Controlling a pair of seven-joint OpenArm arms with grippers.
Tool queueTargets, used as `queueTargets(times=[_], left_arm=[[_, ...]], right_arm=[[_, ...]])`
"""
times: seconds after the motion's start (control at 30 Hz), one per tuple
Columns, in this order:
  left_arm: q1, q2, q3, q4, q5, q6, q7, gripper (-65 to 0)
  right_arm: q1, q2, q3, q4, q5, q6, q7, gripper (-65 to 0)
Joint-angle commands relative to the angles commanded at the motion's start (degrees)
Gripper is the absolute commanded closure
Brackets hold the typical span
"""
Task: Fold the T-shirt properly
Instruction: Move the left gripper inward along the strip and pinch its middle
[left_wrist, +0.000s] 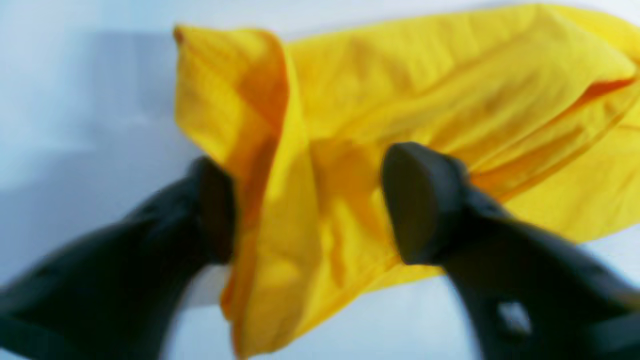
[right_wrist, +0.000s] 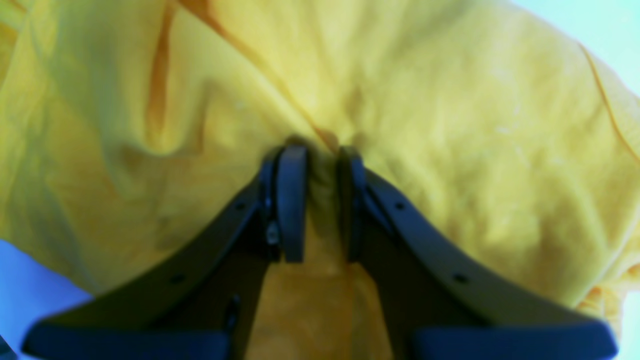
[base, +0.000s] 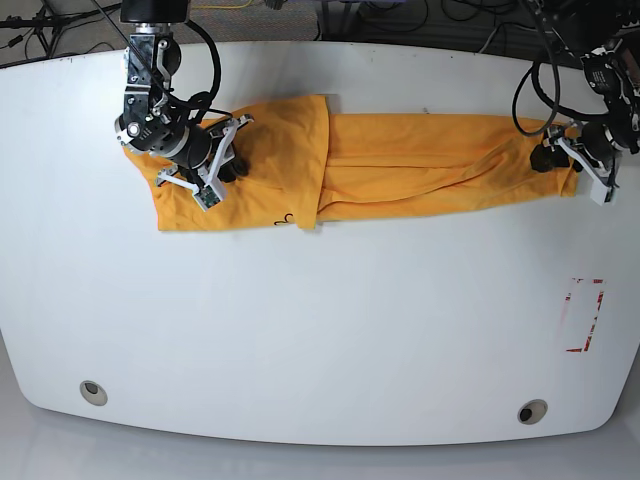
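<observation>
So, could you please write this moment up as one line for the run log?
T-shirt: long band across table | right gripper: shut on cloth fold | left gripper: jaws apart around shirt end | fold unfinished

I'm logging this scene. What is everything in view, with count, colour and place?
T-shirt: one, orange-yellow, stretched in a long band across the far part of the table, one end folded over.
Table: one, white, under everything.
Red marking: one, on the table near the edge below the left arm.
Round holes: two, grey, near the table's front corners.
Cables: several, black, beyond the table.
Right pincer: black, shut on the T-shirt.
Left pincer: black, open, cloth between its fingers.
</observation>
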Motion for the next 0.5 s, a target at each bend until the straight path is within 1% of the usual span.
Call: queueTargets(times=[0.07,0.1,0.13,0.23,0.33,0.43,0.5], left_arm=[[0.00,0.00,0.00,0.00,0.00,0.00,-0.09,-5.4],[0.00,0.00,0.18,0.26,0.00,0.00,-0.09,-1.3],[0.00,0.00,0.18,0.35,0.00,0.00,-0.09,-0.6],[-0.26,0.00,0.09,1.76,-0.09,0.00,-0.09,-2.9],[-0.09,0.00,0.53,4.66,-0.26,0.00,0.00,-3.1],[0.00,0.26,2.64,10.02,-0.26,0.00,0.18,-3.2],[0.79,1.49,4.84,13.63,0.00,0.00,0.18,-3.3]], right_arm=[[0.00,0.00,0.00,0.00,0.00,0.00,0.00,-10.9],[0.00,0.00,0.00,0.00,0.00,0.00,0.00,-10.9],[0.00,0.00,0.00,0.00,0.00,0.00,0.00,-10.9],[0.00,0.00,0.00,0.00,0.00,0.00,0.00,-10.9],[0.00,0.00,0.00,0.00,0.00,0.00,0.00,-10.9],[0.00,0.00,0.00,0.00,0.00,0.00,0.00,-10.9],[0.00,0.00,0.00,0.00,0.00,0.00,0.00,-10.9]])
